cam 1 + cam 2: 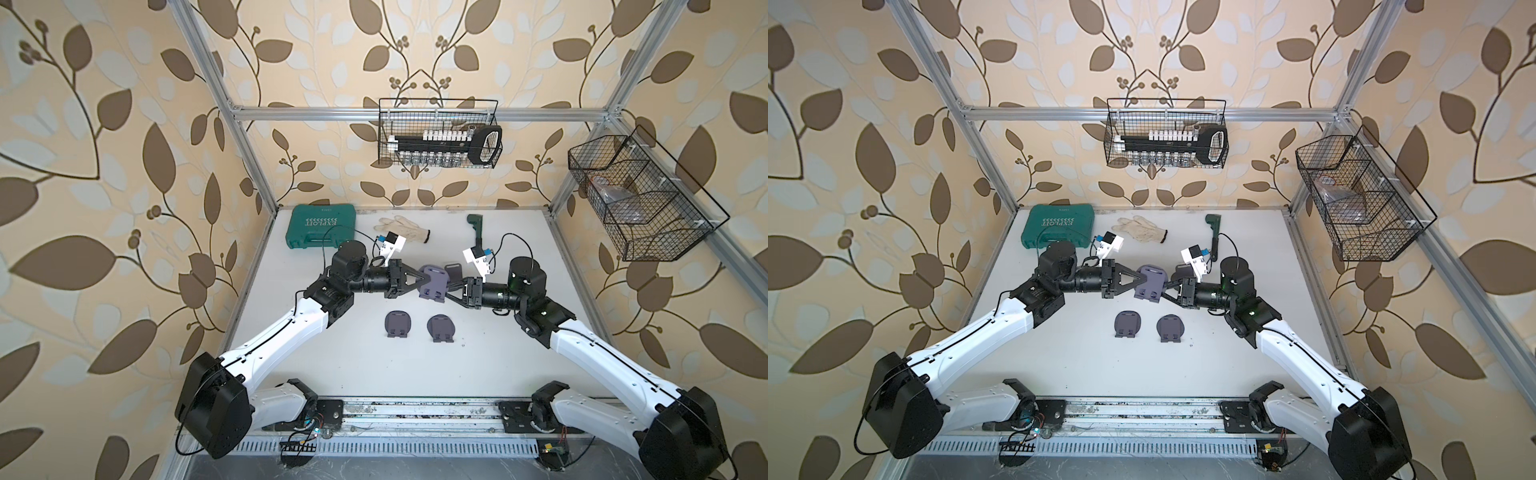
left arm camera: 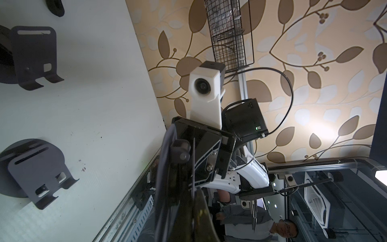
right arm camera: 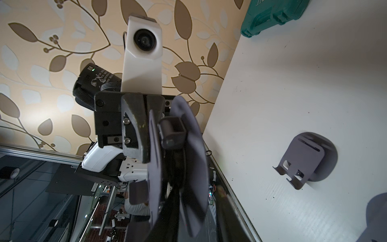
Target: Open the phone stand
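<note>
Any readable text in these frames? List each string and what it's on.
"EXPLOIT": on the lid of the green tool case, upside down in both top views, beside a row of arrows.
Small print near the case's far edge: too small to read.
White print on the left arm's black motor housing, in the right wrist view: blurred, unreadable.

The phone stand at mid-frame is dusky grey-purple. The case, upper left on the white table, is teal with white lettering. The wallpaper shows brown and pale leaves on cream. The glove is off-white.
</note>
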Robot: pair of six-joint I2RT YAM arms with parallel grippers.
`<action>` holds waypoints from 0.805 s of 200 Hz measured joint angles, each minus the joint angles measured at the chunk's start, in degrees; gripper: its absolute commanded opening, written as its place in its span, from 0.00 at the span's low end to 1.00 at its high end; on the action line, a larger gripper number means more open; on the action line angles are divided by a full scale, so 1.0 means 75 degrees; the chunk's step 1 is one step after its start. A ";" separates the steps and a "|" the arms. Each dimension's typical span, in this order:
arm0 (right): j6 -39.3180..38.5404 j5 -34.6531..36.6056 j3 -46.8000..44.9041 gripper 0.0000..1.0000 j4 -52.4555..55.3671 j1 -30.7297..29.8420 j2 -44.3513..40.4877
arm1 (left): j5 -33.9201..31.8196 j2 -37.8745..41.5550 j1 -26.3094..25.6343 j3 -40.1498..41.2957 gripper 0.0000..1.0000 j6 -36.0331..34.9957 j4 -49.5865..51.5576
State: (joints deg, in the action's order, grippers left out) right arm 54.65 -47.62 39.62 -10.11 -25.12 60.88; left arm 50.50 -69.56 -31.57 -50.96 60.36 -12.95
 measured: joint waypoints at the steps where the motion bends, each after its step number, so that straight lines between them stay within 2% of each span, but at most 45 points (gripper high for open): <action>1: -0.0009 0.0000 0.0009 0.21 0.0006 0.0000 0.0000 | 0.0000 0.0000 0.0000 0.0000 0.00 0.0003 -0.0003; 9: -0.0023 -0.0006 0.0041 0.15 0.0006 0.0000 0.0009 | -0.0009 0.0000 -0.0003 0.0000 0.00 0.0000 -0.0041; 22: -0.0015 -0.0050 0.0114 0.00 -0.0023 0.0000 0.0050 | -0.0038 -0.0003 -0.0003 0.0000 0.00 0.0003 -0.0076; 95: 0.0242 -0.0134 0.0385 0.00 -0.0047 0.0099 0.0207 | -0.0210 -0.0073 0.0006 0.0003 0.00 0.0262 -0.0714; 161: 0.0498 -0.1142 0.0720 0.00 -0.0119 0.0201 0.1370 | -0.0632 -0.0058 0.0064 -0.0216 0.00 0.0405 -0.0125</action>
State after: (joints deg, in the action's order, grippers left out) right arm 58.39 -56.18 45.01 -11.00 -23.62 71.16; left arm 45.76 -70.00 -31.09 -52.58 63.40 -13.89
